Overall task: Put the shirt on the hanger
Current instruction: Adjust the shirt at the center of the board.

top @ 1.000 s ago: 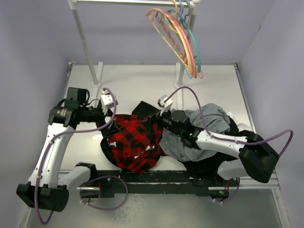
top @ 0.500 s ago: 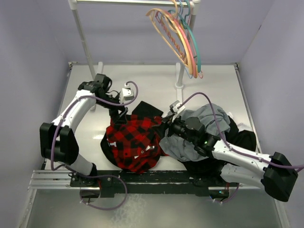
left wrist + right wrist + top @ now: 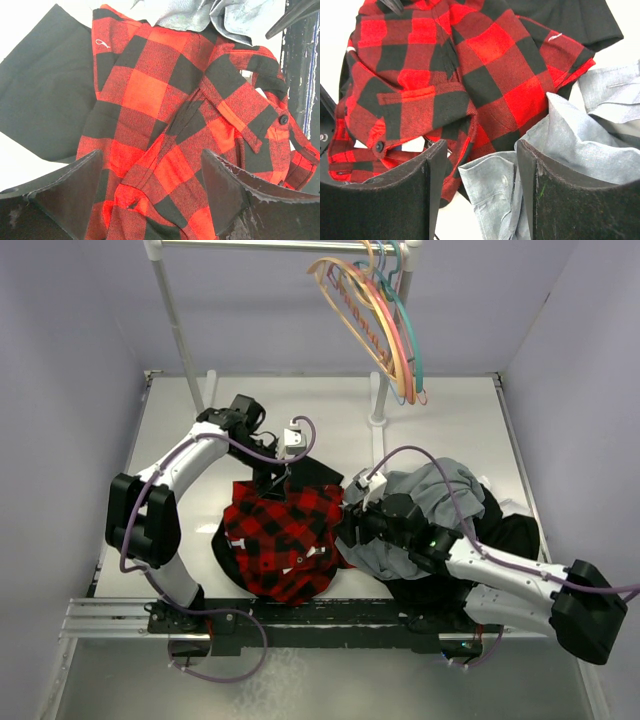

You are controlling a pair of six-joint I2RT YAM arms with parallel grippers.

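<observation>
Landmark: white rack post (image 3: 378, 400) standing on the table (image 3: 450, 425) — I give every place from it.
Shirt: the red-black plaid shirt (image 3: 285, 535) lies crumpled on the table, on the arm-base side of the post and off to its left in the top view. It's not on any hanger.
Hanger: the tan hanger (image 3: 340, 308) is hooked on the rail (image 3: 280, 244) above the post w/ the other hangers, well apart from the shirt.
L gripper: the L gripper (image 3: 280, 480) is over the shirt edge that lies closest to the post. Its 2 fingers (image 3: 65, 185) stand apart w/ plaid showing in the gap. I see nothing pinched.
R gripper: the R gripper (image 3: 350, 515) is on the arm-base side of the post, at the shirt edge that meets the grey cloth. Its 2 fingers are apart, w/ plaid on 1 side of the gap and grey on the other — no clamp that I can see.
Grey garment: the grey garment (image 3: 440, 490) is heaped on the arm-base side of the post, a bit right in the top view, touching the shirt.
Black garment: the black garment (image 3: 315, 472) peeks out at the shirt's post-side edge, between shirt and post.
Shirt detail: 1 dark button (image 3: 283, 119) shows on a plaid strap in the L wrist view.
</observation>
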